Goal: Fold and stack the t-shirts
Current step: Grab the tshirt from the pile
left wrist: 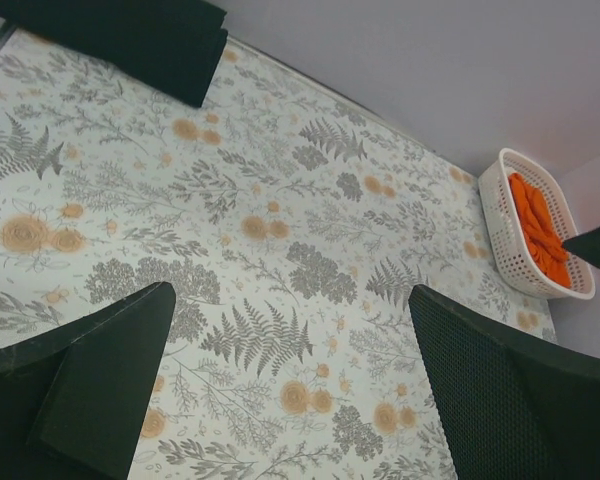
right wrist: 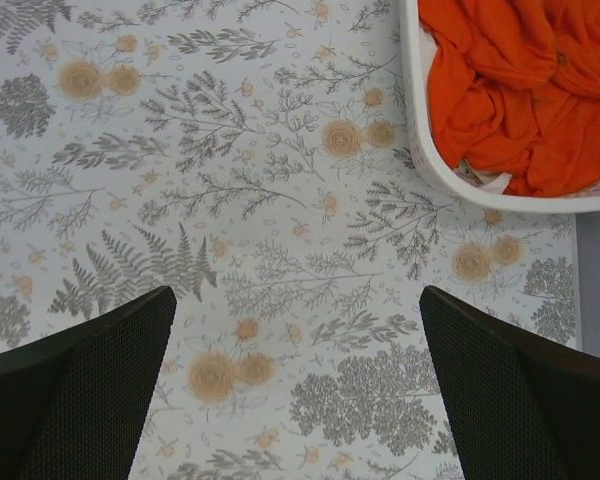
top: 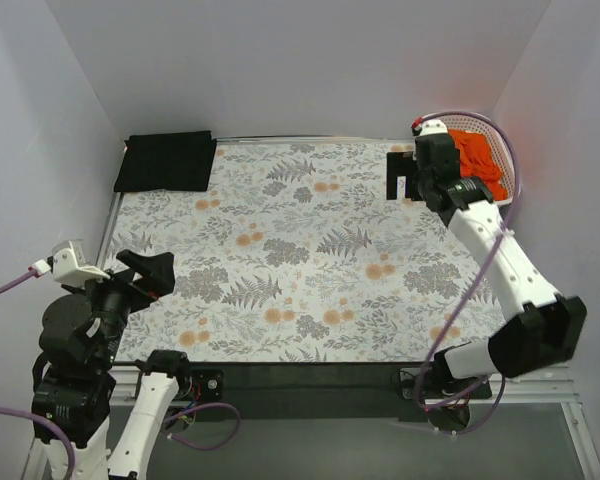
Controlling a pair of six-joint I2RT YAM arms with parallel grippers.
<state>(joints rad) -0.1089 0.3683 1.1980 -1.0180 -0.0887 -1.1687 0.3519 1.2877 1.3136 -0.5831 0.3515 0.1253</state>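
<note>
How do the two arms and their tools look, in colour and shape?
The left arm and right arm have white links, black joints and a purple cable each. The left tool and right tool carry two black fingers with a finely dotted surface.

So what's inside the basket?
Crumpled orange shirt cloth fills the basket. Anything under it is covered, so I can't tell if it's one shirt or several.
</note>
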